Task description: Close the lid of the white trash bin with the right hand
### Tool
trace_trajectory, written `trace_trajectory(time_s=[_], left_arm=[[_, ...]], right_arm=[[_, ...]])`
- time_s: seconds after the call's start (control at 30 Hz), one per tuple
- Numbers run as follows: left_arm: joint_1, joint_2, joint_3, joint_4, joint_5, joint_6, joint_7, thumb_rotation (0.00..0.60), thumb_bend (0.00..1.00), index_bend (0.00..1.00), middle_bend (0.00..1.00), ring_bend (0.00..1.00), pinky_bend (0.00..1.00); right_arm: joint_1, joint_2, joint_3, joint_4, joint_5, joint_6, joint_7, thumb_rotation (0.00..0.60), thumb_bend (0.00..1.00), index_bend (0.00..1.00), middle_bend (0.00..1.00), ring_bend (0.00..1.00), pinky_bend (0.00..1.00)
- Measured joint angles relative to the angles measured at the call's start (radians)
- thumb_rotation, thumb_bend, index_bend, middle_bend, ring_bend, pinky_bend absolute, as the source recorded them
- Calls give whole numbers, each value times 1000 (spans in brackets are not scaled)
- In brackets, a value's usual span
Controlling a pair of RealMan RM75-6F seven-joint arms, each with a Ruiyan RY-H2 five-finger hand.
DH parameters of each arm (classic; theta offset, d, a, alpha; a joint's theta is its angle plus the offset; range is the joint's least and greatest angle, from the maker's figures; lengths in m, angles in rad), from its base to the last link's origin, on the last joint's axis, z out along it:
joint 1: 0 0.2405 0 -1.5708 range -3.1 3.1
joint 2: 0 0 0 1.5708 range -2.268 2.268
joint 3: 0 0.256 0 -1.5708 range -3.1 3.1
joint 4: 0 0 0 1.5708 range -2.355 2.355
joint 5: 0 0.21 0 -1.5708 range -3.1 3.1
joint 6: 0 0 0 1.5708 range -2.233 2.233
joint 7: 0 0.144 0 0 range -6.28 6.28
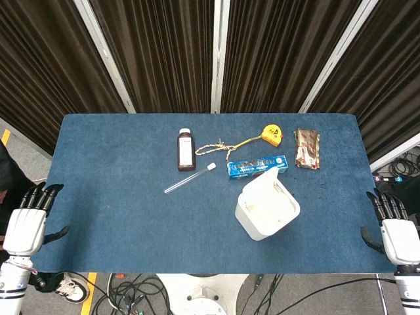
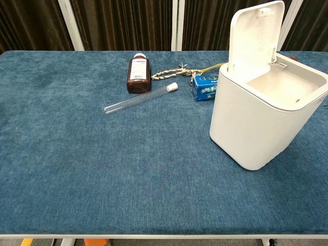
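Note:
The white trash bin (image 1: 267,207) (image 2: 264,120) stands right of the table's middle, near the front edge. Its lid (image 2: 255,36) (image 1: 270,176) is raised upright on the far side, and the inside looks empty. My right hand (image 1: 396,231) hangs beside the table's right front corner with its fingers spread and nothing in it, well to the right of the bin. Off the left front corner, my left hand (image 1: 27,223) is likewise spread and empty. Neither hand appears in the chest view.
Behind the bin lie a blue toothpaste box (image 1: 257,166) (image 2: 205,86), a yellow tape measure (image 1: 272,134), a snack packet (image 1: 307,148), a brown bottle (image 1: 186,149) (image 2: 138,75), a knotted rope (image 1: 215,147) and a clear tube (image 1: 189,178) (image 2: 139,98). Blue cloth covers the table (image 1: 118,197).

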State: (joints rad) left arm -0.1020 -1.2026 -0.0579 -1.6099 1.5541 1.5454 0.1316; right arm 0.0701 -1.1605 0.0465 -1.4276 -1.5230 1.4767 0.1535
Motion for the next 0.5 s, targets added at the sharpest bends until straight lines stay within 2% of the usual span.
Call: trace_trajectory(time_s=[0.4,0.43,0.5], left_arm=[[-2,0,5,-4,-5,-10,-2,600,0,136,155,61,137],[-1,-1,5,-1,-5,-9,-7,600,0,136,155,60,137],[0,-4,8,9,-2,-8,-16,600,0,136,155,60,137]], right_arm=[[7,4,0,-16,-13,1,-3,600,284,0,0,0,0],[8,5,0,-20,-15,-1,-9,600,299,0,0,0,0],[13,10,-3,-34,-24,-4,-24,600,428,0,0,0,0]])
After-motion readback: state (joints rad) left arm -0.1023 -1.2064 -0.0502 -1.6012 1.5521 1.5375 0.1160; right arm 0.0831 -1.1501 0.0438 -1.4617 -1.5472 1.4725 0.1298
